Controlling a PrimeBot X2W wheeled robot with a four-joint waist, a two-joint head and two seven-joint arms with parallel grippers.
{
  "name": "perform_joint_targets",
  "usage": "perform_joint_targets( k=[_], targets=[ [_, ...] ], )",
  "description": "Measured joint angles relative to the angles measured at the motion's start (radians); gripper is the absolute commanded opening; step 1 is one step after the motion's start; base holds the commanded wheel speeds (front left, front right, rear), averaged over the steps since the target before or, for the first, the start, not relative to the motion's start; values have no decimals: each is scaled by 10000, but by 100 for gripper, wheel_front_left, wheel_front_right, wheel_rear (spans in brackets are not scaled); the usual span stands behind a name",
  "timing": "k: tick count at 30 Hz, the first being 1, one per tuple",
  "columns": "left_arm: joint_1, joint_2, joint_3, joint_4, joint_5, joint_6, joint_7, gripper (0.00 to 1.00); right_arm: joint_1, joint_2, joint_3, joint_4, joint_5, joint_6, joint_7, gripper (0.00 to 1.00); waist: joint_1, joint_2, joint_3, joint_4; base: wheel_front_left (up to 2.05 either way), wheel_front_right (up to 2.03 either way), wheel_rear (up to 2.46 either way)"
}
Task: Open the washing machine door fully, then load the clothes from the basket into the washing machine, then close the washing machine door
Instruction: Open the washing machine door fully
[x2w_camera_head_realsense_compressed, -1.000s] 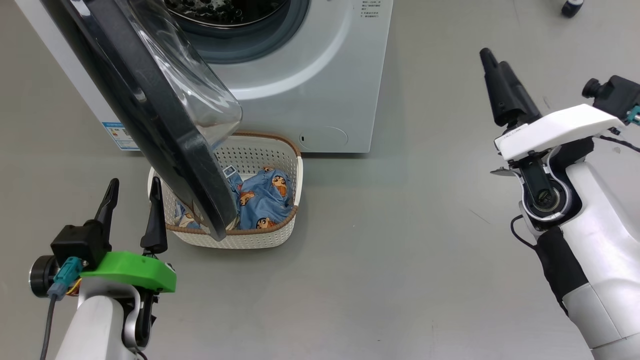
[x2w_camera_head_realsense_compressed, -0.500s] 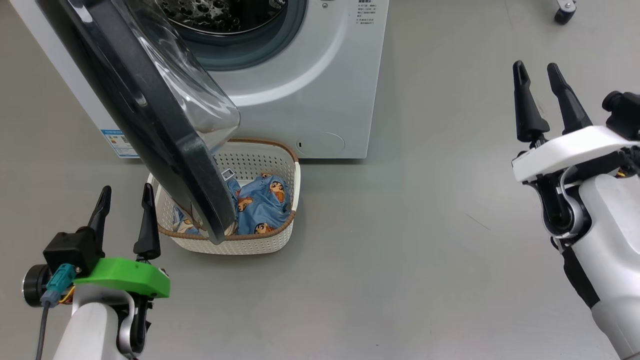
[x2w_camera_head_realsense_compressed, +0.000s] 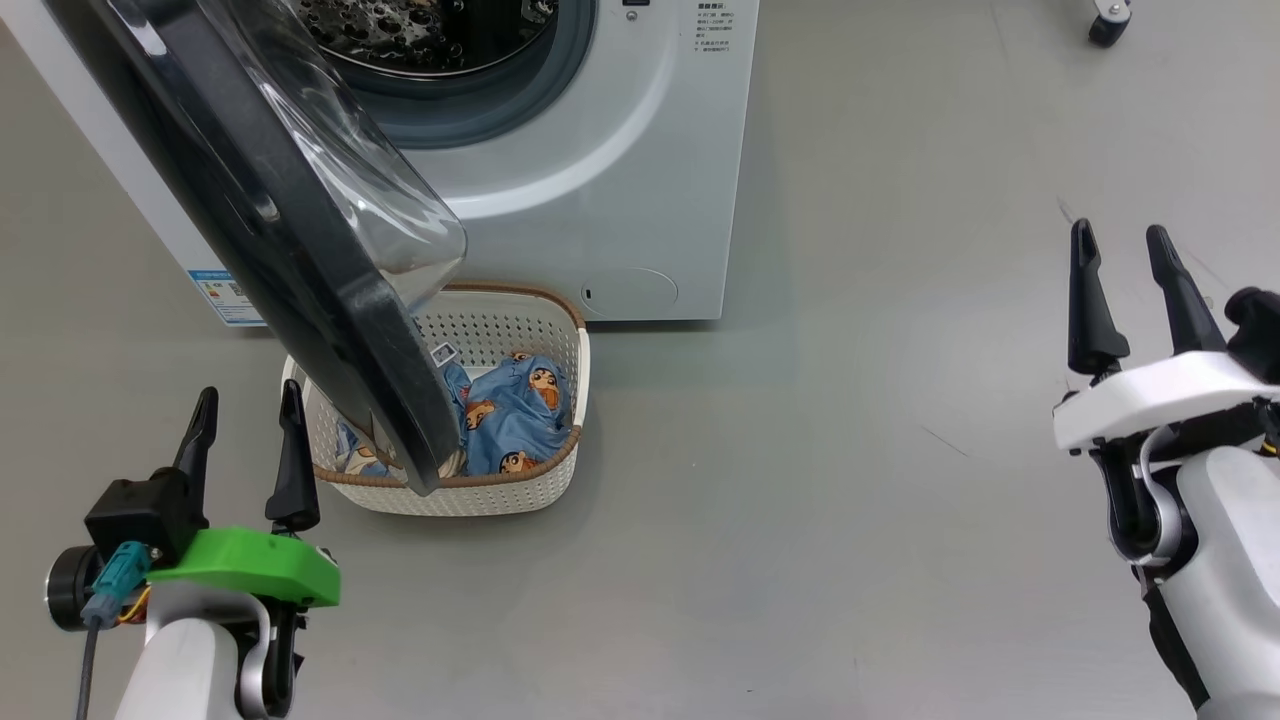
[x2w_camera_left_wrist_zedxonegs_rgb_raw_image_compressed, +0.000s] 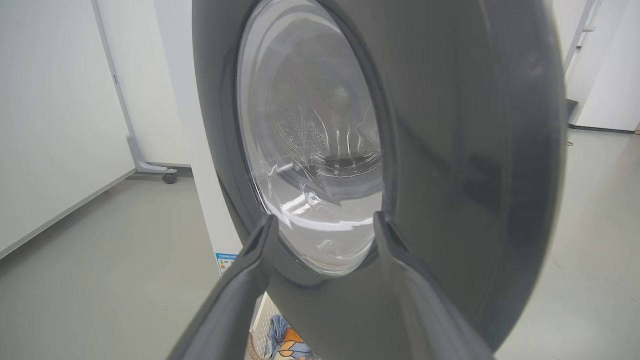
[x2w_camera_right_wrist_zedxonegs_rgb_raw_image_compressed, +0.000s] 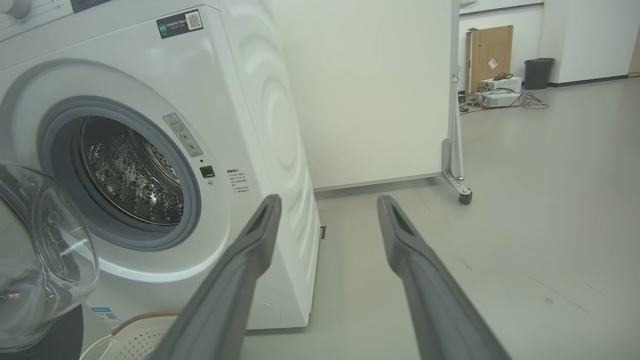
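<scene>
The white washing machine (x2w_camera_head_realsense_compressed: 610, 190) stands at the top of the head view with its steel drum (x2w_camera_head_realsense_compressed: 420, 30) exposed. Its black-rimmed washing machine door (x2w_camera_head_realsense_compressed: 290, 260) hangs swung out, the glass bowl (x2w_camera_head_realsense_compressed: 400, 220) over the basket (x2w_camera_head_realsense_compressed: 470, 495). The cream basket sits on the floor against the machine, partly hidden by the door, and holds light blue printed clothes (x2w_camera_head_realsense_compressed: 520, 420). My left gripper (x2w_camera_head_realsense_compressed: 249, 392) is open just left of the basket, and in the left wrist view its fingers (x2w_camera_left_wrist_zedxonegs_rgb_raw_image_compressed: 325, 217) face the door's outer side (x2w_camera_left_wrist_zedxonegs_rgb_raw_image_compressed: 450, 150) close up. My right gripper (x2w_camera_head_realsense_compressed: 1119, 230) is open far to the right over bare floor.
A blue label (x2w_camera_head_realsense_compressed: 225, 298) is stuck low on the machine's front. In the right wrist view a white partition on a caster (x2w_camera_right_wrist_zedxonegs_rgb_raw_image_compressed: 465, 197) stands behind the machine, with a cardboard box (x2w_camera_right_wrist_zedxonegs_rgb_raw_image_compressed: 487, 50) and a dark bin (x2w_camera_right_wrist_zedxonegs_rgb_raw_image_compressed: 537, 72) far back. The same caster (x2w_camera_head_realsense_compressed: 1100, 25) shows at the head view's top right.
My right gripper has swung down and to the right in the head view, turning so both fingers show side by side. The left gripper has hardly moved. The camera has shifted a little.
</scene>
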Motion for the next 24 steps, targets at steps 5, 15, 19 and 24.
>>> perform_joint_targets(
  k=[5, 15, 19, 24],
  targets=[
    [12, -81, -19, -67, 15, 0, 0, 100, 766, -8, -188, -178, -468, -96, 0, 100, 0, 0, 5, -35, 0, 0, 0],
    [167, -88, -56, -63, 349, 0, 0, 100, 1794, 107, -244, -637, -1555, -190, 0, 100, 0, 0, -19, -44, 0, 0, 0],
    [168, -90, -42, -63, 412, 0, 0, 100, 2015, 178, -259, -782, -1939, -259, 0, 100, 0, 0, -48, -37, 0, 0, 0],
    [173, -107, 38, -36, 439, 0, 0, 100, 2266, 284, -230, -844, -2272, -259, 0, 100, 0, 0, -86, -22, 0, 0, 0]
  ],
)
